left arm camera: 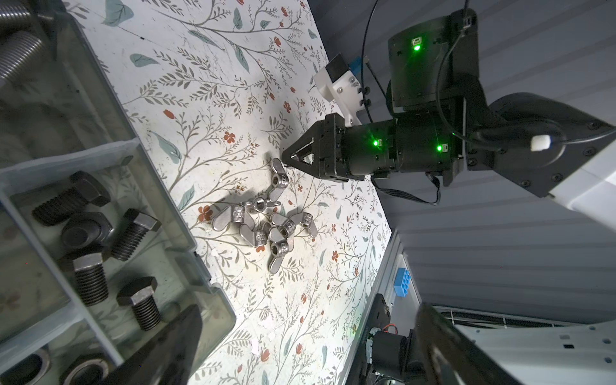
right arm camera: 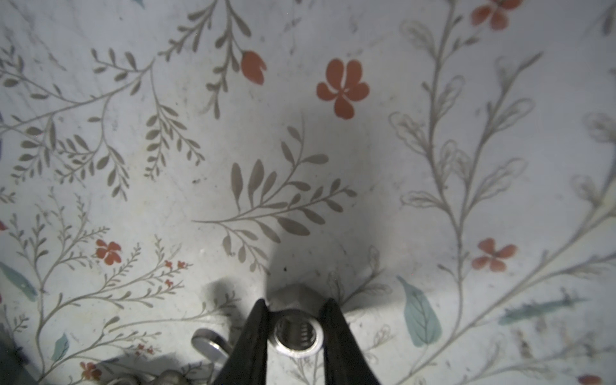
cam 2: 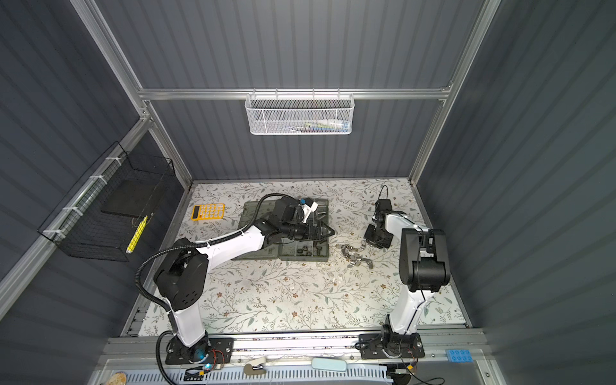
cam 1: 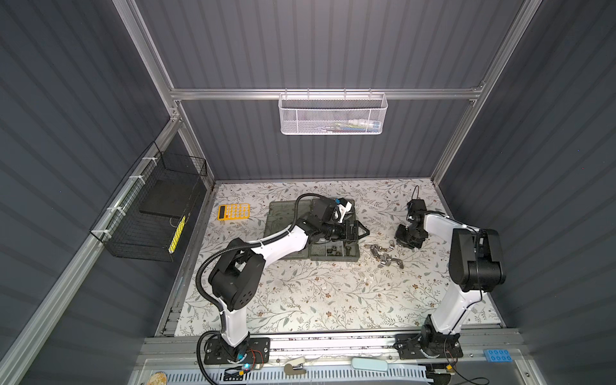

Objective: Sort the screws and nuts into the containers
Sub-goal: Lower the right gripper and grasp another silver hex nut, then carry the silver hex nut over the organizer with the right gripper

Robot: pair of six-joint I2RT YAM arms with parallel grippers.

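Observation:
My right gripper [right arm camera: 296,306] is shut on a silver nut [right arm camera: 296,331] with a threaded hole, low over the flowered mat. In the left wrist view the right gripper [left arm camera: 290,158] sits at the edge of a pile of silver winged nuts [left arm camera: 266,226], which shows in both top views [cam 1: 383,255] [cam 2: 356,256]. My left gripper [cam 1: 365,231] [left arm camera: 306,350] hangs open and empty over the right edge of the containers [cam 1: 335,251] [cam 2: 303,251]. One cell [left arm camera: 160,186] holds several black screws [left arm camera: 133,230]. A neighbouring cell holds black nuts [left arm camera: 86,370].
The case's flat lid [cam 1: 283,216] lies left of the cells, partly under my left arm. A yellow calculator [cam 1: 234,211] lies at the back left. A white mesh basket [cam 1: 331,115] hangs on the back wall, a black wire basket [cam 1: 150,216] on the left wall.

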